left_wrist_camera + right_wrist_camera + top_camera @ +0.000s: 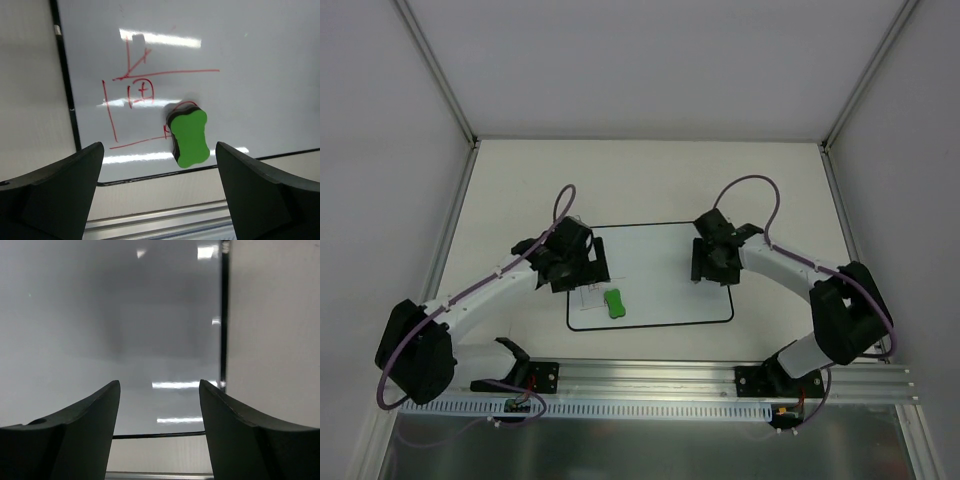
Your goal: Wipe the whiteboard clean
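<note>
The whiteboard (660,275) lies flat in the middle of the table, white with a thin black border. A red line drawing is on its left part. A small green eraser block (614,303) sits on the board over the drawing's lower right corner; it also shows in the left wrist view (189,138). My left gripper (582,270) hovers over the board's left edge, open and empty, with the eraser ahead of its fingers (60,195). My right gripper (712,272) is open and empty over the board's blank right part (125,330).
An aluminium rail (720,385) runs along the near edge of the table in front of the board. White enclosure walls (380,150) stand on the left, right and back. The board's near border (160,435) is close to the rail.
</note>
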`<state>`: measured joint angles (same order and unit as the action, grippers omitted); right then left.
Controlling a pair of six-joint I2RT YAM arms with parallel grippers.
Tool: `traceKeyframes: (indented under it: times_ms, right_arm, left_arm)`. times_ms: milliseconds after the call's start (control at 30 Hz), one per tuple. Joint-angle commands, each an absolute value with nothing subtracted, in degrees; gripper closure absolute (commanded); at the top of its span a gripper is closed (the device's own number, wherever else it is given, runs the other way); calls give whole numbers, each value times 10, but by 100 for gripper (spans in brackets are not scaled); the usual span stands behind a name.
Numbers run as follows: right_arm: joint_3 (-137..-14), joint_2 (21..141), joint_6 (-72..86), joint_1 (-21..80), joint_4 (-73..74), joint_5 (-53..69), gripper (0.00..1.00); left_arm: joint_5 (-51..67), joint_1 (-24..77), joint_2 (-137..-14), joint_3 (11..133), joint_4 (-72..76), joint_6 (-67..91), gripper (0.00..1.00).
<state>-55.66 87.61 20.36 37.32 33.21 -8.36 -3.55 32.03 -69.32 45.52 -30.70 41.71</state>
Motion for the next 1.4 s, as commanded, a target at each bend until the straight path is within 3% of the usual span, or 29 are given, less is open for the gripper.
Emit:
traceKeyframes:
  times_ms: [0,200,600,933,1367]
  right_arm:
    - [-506,823,152,304,320,-70,33]
    - [-441,788,122,199,290,-16,41]
    - [-416,839,102,169,245,52,64]
    - [-401,822,105,168,244,52,94]
    - [-390,815,110,168,232,64,95]
  left_arm:
    - [-65,386,-721,476,-333,475,5]
    - [-95,474,-791,497,-337,520,8]
    - [-129,509,-868,529,-338,561,17]
    - [-140,511,-884,529,-338,588,29]
    - [-163,514,-880,540,-356,605,44]
